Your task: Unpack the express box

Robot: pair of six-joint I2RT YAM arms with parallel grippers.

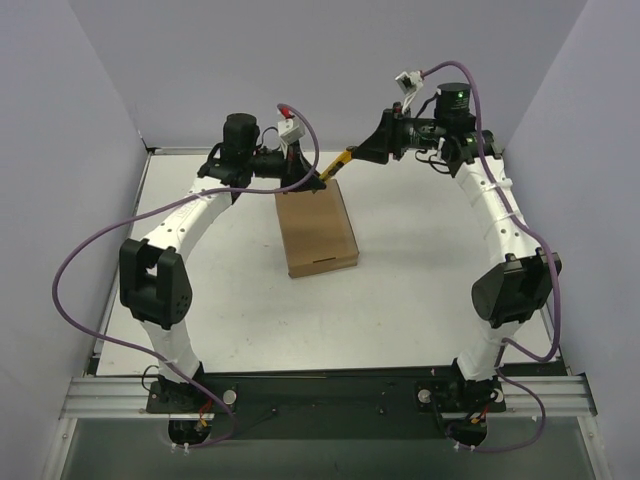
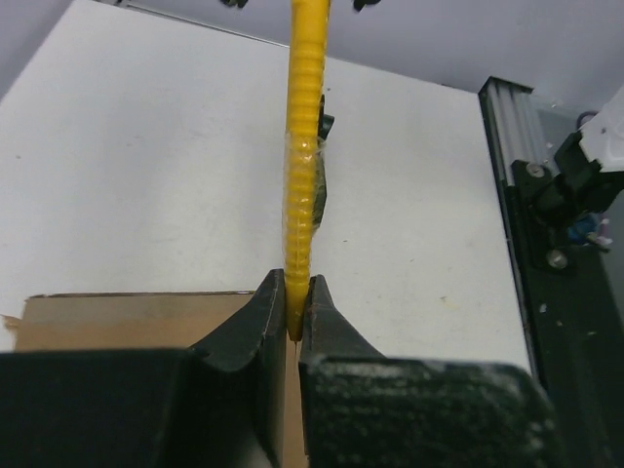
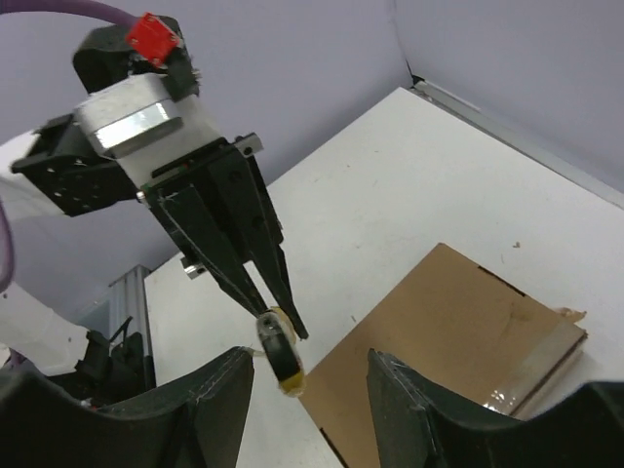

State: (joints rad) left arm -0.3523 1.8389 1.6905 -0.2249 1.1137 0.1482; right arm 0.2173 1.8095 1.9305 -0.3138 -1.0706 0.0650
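**Handover above the box.** A slim yellow ribbed plastic utility knife [image 2: 302,117] is held over the far end of the flat brown cardboard express box [image 1: 318,228]. The box lies with its lid down on the white table [image 1: 220,290], directly beneath the left gripper [image 2: 295,297]. That gripper is clamped on one end of the knife, with both black fingers pressed against the narrow handle. The rest of the handle projects away from it toward the right gripper [image 3: 307,363]. The right gripper's jaws stand apart, and the knife's free end sits between them, nearer one finger than the other and apparently touching neither. Whether the blade is extended cannot be told. Three failures seem likely from here. First, the pinch is narrow and sits at the very end of a long handle, so an off-centre closure by the right gripper would probably lever the knife round in the left grip or flick it loose onto the box. Second, a release by the left gripper before the opposite hold is firm would drop the knife. Third, a falling knife with its blade out could score the lid.
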